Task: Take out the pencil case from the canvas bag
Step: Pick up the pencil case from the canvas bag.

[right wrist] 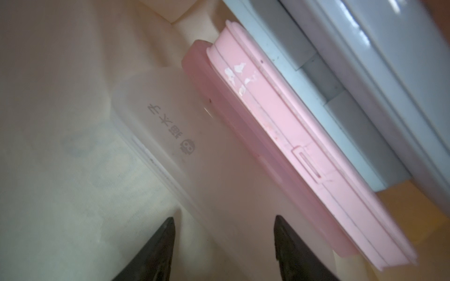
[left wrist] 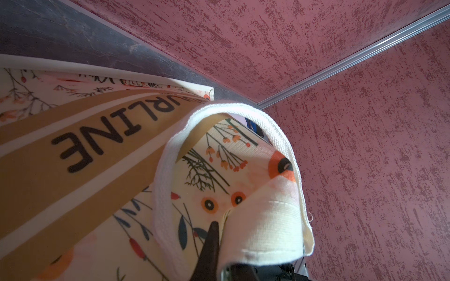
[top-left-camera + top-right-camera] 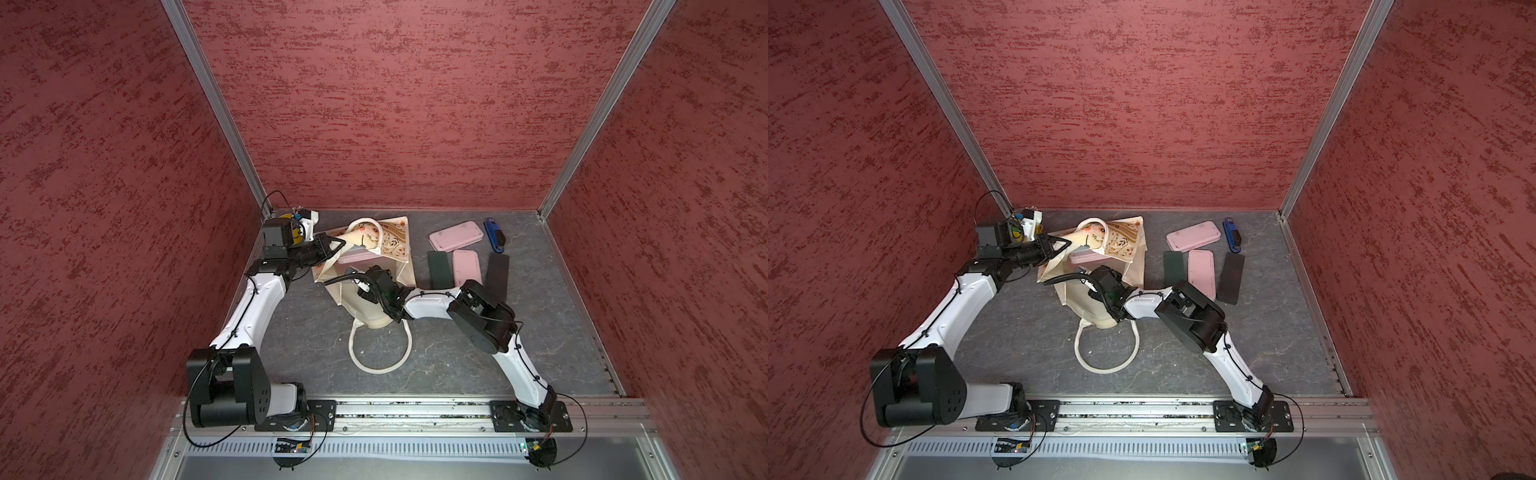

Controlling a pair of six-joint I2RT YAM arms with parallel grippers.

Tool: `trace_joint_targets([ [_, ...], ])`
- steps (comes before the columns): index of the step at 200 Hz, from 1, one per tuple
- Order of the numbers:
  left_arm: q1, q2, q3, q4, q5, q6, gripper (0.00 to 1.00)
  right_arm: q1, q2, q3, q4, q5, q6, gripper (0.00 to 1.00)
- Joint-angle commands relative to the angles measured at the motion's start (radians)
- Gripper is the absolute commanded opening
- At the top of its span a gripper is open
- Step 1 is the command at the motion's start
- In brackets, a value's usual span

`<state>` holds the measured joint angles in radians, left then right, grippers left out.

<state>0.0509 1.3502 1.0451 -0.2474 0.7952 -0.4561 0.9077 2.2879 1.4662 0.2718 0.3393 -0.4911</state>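
In both top views the canvas bag (image 3: 392, 243) (image 3: 1125, 243) lies slumped on the grey worktop (image 3: 316, 353), toward the far side between the two arms. It's cream cloth with a floral print and a tan band on one face, but the lettering is too small to read from up here. One thick white handle (image 3: 351, 347) loops out flat on the near side. The left tool (image 3: 338, 243) is pinched onto the bag's rim and props the mouth up. A strip of the pink pencil case (image 3: 353, 258) shows inside the bag. The right arm (image 3: 432, 305) reaches into that mouth, its end hidden. Off to the right, well apart from the bag, are two more pink cases (image 3: 456, 236), two dark flat slabs (image 3: 438, 270) and a blue stapler (image 3: 493, 235).

Left wrist view: the band reads upside down in black capitals, "URLINE", with the start tucked behind the other handle (image 2: 162, 185). The print has orange flowers, dark twigs and blue leaves. Only one dark finger (image 2: 211, 238) shows, clamped against a fold of plain cream rim.

Right wrist view: this one looks inside the bag. The right tool (image 1: 224, 240) has its jaws wide with nothing gripped. Just ahead is the pencil case, a hard pink shell with rounded corners, a small side clasp and white scuffs near one end. A pale grey-blue case (image 1: 353, 80) sits against its far side. Beside it is a frosted pouch (image 1: 151, 146) with grey Chinese characters I can't read, plus a tiny cartoon face logo.
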Motion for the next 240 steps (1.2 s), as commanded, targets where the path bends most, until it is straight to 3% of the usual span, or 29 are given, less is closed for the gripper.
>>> trace_joint_targets([
  [1, -0.004, 0.003, -0.013, -0.027, -0.007, -0.005, 0.03, -0.003, 0.023, 0.027, -0.005, 0.044, -0.039, 0.65],
  [77, -0.008, 0.016, -0.008, -0.037, -0.007, 0.001, 0.03, -0.004, 0.012, 0.004, 0.005, 0.025, -0.055, 0.66],
  [158, 0.005, 0.023, -0.008, -0.031, 0.001, -0.003, 0.03, -0.004, 0.054, 0.025, 0.045, 0.087, -0.093, 0.66],
  [240, 0.002, 0.036, -0.008, -0.030, 0.007, -0.010, 0.03, -0.003, 0.080, 0.018, 0.121, 0.136, -0.251, 0.66],
])
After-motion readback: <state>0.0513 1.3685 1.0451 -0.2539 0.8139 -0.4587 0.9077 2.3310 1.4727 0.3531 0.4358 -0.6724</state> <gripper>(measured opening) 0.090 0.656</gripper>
